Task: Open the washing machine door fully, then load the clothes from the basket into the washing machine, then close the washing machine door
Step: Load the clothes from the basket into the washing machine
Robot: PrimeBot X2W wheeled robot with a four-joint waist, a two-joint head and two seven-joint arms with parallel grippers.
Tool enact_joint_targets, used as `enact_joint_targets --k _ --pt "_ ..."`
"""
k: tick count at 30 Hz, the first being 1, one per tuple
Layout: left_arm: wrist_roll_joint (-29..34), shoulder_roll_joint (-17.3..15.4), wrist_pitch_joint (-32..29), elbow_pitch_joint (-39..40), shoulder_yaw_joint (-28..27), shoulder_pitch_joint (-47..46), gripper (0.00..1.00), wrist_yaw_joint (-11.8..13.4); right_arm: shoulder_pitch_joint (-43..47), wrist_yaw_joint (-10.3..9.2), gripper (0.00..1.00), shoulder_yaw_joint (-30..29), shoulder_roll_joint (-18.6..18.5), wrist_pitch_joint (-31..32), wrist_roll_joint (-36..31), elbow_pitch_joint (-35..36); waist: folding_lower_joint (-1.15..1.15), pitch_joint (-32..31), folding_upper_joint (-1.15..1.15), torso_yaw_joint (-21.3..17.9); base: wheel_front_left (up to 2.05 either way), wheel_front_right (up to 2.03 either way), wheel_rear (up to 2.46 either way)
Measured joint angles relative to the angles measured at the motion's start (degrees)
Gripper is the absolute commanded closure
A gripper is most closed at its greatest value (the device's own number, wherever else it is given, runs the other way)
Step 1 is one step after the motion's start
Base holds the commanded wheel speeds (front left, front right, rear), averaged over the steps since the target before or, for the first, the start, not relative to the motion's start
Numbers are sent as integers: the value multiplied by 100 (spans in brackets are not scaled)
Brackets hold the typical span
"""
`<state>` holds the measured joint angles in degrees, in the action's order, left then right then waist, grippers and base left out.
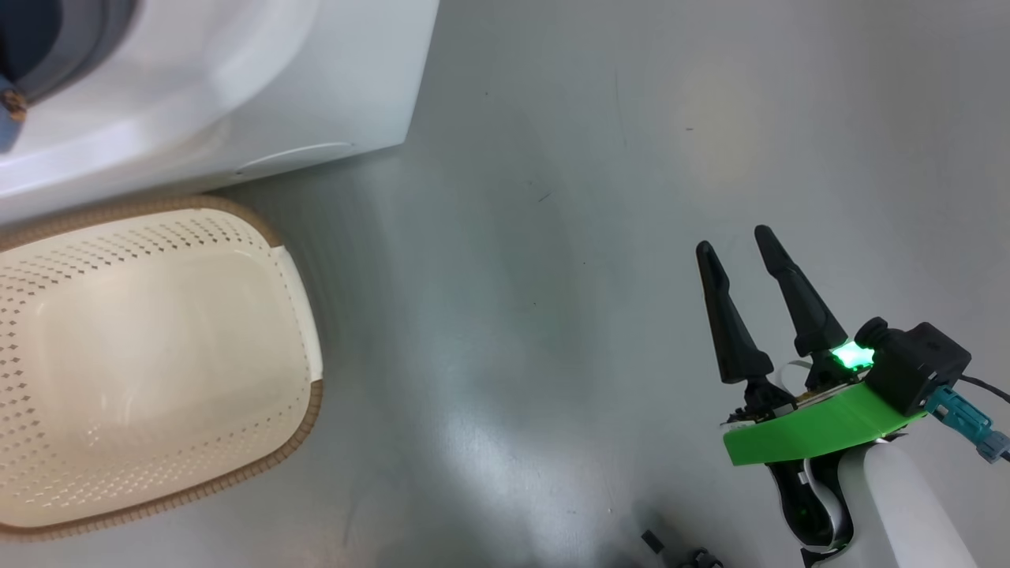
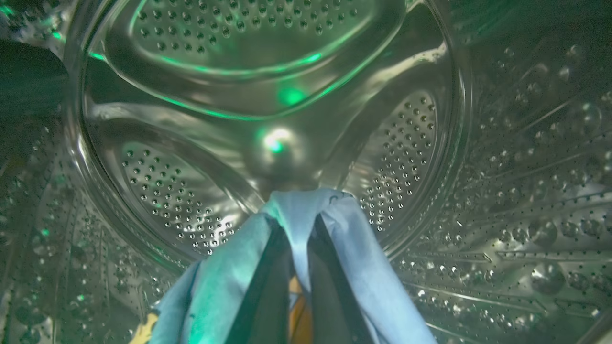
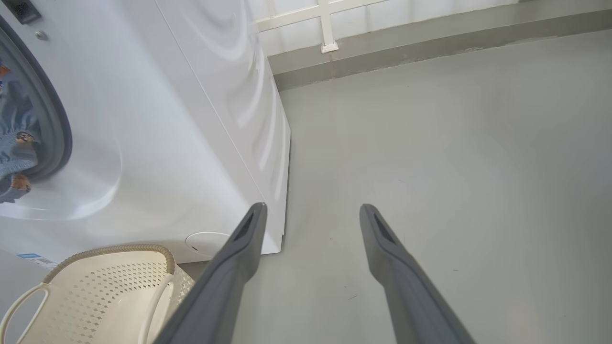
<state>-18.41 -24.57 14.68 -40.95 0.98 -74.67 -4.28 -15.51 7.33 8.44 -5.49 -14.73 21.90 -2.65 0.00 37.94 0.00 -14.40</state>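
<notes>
My left gripper (image 2: 294, 224) is deep inside the steel perforated drum (image 2: 406, 157) of the washing machine (image 1: 276, 79), shut on a light-blue garment (image 2: 354, 258) that drapes over both dark fingers. More of the clothes (image 3: 14, 138) lie in the machine's opening, behind the grey gasket (image 3: 57, 129). The cream basket (image 1: 300, 426) stands on the floor against the machine's front and holds nothing. My right gripper (image 1: 733, 240) hovers open over bare floor to the right, and its fingers (image 3: 239, 258) are wide apart. The washing machine door is out of view.
The round filter cover (image 3: 205, 243) and a blue label sticker (image 3: 33, 258) sit low on the machine's front. Grey floor (image 1: 552, 276) stretches to the right of the machine and basket. A low wall ledge with a white frame (image 3: 330, 45) runs behind.
</notes>
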Motion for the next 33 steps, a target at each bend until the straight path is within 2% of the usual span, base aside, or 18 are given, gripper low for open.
enact_joint_targets --k 4,6,7,16,26,33 --pt "149 96 2 -165 -167 213 100 -55 -26 0 0 21 10 0 -5 2 0 1 0 25 0 0 0" --pt "157 164 2 -417 -226 305 50 -73 -26 0 0 25 9 0 -5 2 0 -13 0 41 0 0 0" --pt "178 187 1 -527 -236 323 0 -105 -26 0 0 29 9 0 -5 1 0 -19 0 49 0 0 0" --pt "321 302 1 -978 -377 320 0 -201 -26 0 0 34 -12 0 -5 -5 0 -83 0 112 0 0 0" --pt "354 495 1 -1115 -531 354 0 -264 -25 0 0 37 -41 0 -5 -8 0 -145 0 181 0 0 0" --pt "328 778 1 -925 -710 953 0 -305 -23 0 0 33 -101 0 -14 -5 0 -202 0 314 0 0 0"
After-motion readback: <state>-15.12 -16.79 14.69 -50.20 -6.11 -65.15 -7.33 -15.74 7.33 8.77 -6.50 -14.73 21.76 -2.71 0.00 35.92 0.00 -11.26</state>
